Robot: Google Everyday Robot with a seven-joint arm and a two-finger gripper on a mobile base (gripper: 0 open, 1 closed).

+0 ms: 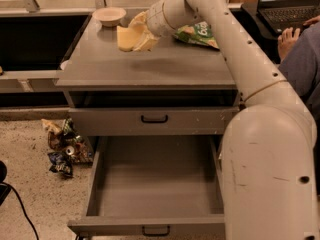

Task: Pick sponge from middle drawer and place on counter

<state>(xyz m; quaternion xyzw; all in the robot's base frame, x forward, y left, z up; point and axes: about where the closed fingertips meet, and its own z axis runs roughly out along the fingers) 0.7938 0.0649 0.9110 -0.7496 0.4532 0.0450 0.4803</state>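
Observation:
The pale yellow sponge (131,37) hangs floppy from my gripper (141,32), which is opening just above the back part of the grey counter (150,66). The sponge's lower edge is close to or touching the counter surface; I cannot tell which. My white arm reaches in from the right foreground. The middle drawer (155,184) is pulled wide open below and its inside is bare. Its small black handle (156,231) shows at the bottom edge.
A cream bowl (109,16) stands at the counter's back left. A green snack bag (199,34) lies at the back right behind my arm. The upper drawer (154,120) is shut. Crumpled wrappers (62,146) lie on the floor at left. A person sits at the right.

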